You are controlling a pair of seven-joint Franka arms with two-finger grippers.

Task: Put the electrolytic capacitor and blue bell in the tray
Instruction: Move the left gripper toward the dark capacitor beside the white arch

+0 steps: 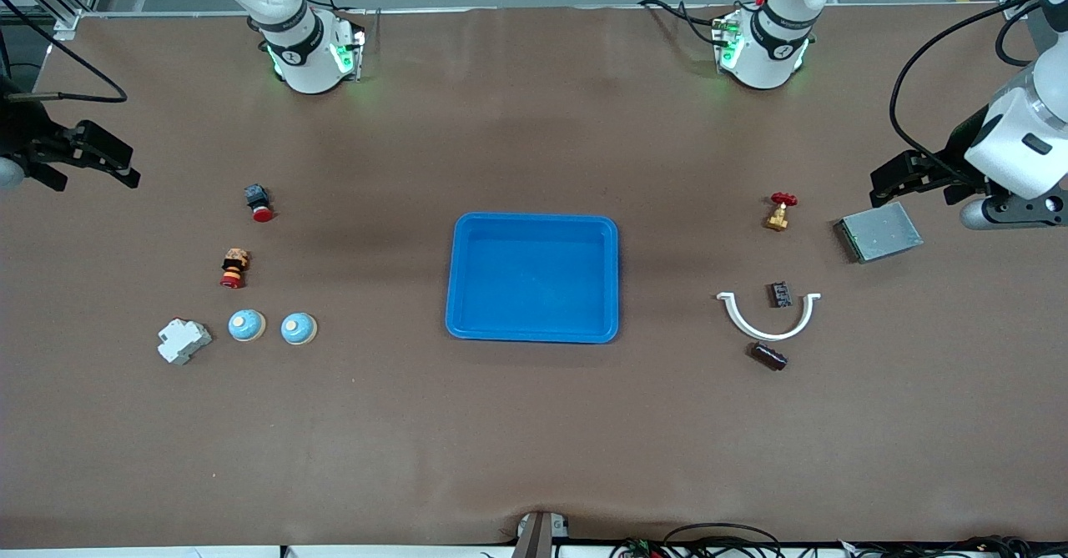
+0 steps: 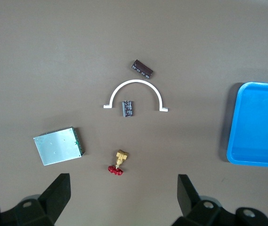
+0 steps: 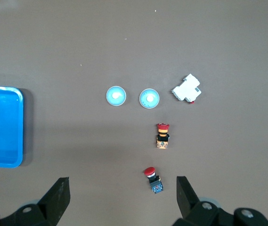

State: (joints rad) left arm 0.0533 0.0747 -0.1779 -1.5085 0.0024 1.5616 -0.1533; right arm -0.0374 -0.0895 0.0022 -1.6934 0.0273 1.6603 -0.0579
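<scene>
The left claw (image 1: 905,176) hangs wide open and empty over the left arm's end of the bench (image 1: 534,424), above a grey metal box (image 1: 878,232); its two dark fingers (image 2: 58,195) stand well apart in its wrist view. The right claw (image 1: 88,158) hovers over the right arm's end of the bench, likewise spread wide with nothing in it, fingers (image 3: 58,197) apart.

The blue tray (image 1: 455,291) sits empty at mid-bench. The capacitor (image 1: 768,355), a dark cylinder lying on its side, rests toward the left arm's end, just beside the outer curve of a white half-ring clip (image 1: 768,319) and nearer the front camera than it. A small black component (image 1: 780,294) lies inside the clip's arc. A brass valve (image 1: 779,211) with a red handwheel lies farther from the camera, beside the box.

Two blue bells lie side by side toward the right arm's end: one bell (image 1: 298,329) closer to the tray, the second bell (image 1: 246,325) beside a white breaker (image 1: 183,341). Farther from the camera stand a red-and-yellow push switch (image 1: 234,268) and a red-capped button (image 1: 259,203). All parts lie outside the tray.
</scene>
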